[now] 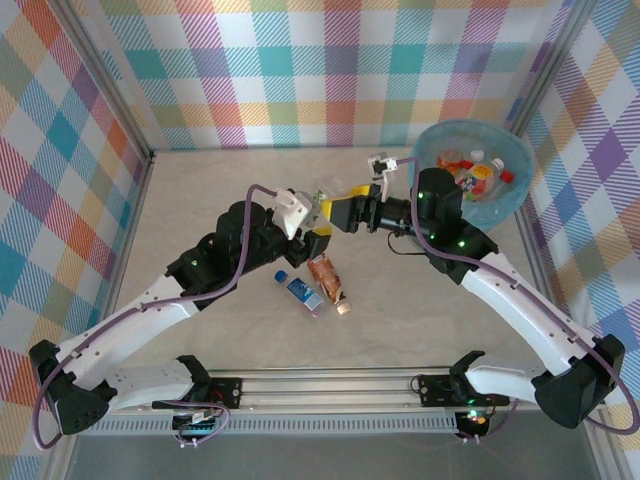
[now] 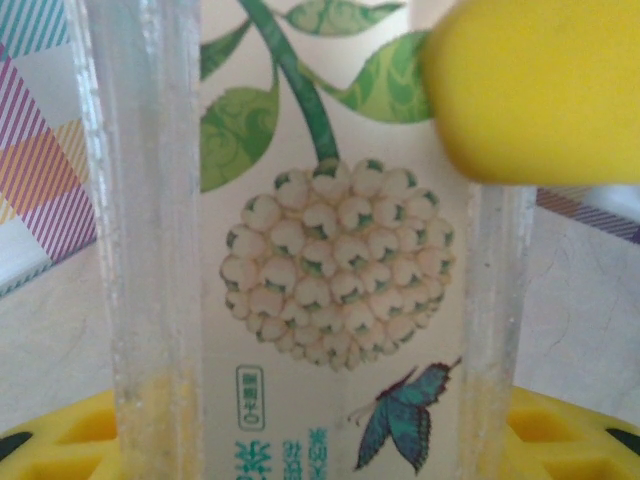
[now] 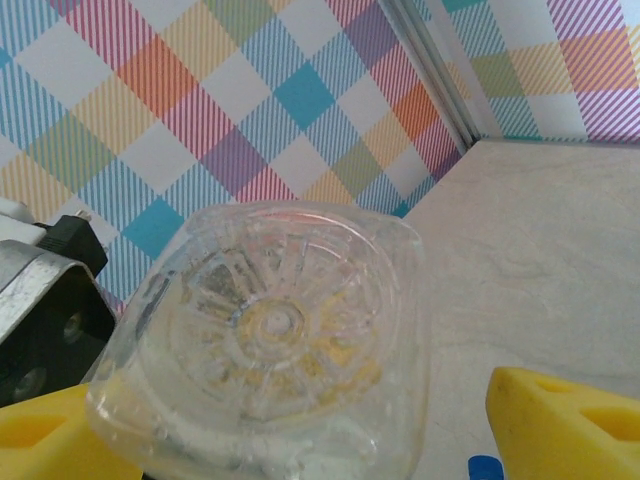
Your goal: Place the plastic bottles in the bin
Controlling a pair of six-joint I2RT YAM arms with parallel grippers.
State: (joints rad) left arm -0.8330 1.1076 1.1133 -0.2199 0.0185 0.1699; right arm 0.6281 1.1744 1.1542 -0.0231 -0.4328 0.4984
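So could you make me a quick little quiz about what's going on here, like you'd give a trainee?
1. True or false: the bin has no bottles in it.
2. How many bottles lie on the table? A) none B) two C) five
3. What creature is printed on the label of the lifted bottle?

Key:
1. False. Several bottles lie inside it.
2. B. There is a blue-labelled bottle and a copper bottle beside it.
3. A butterfly.
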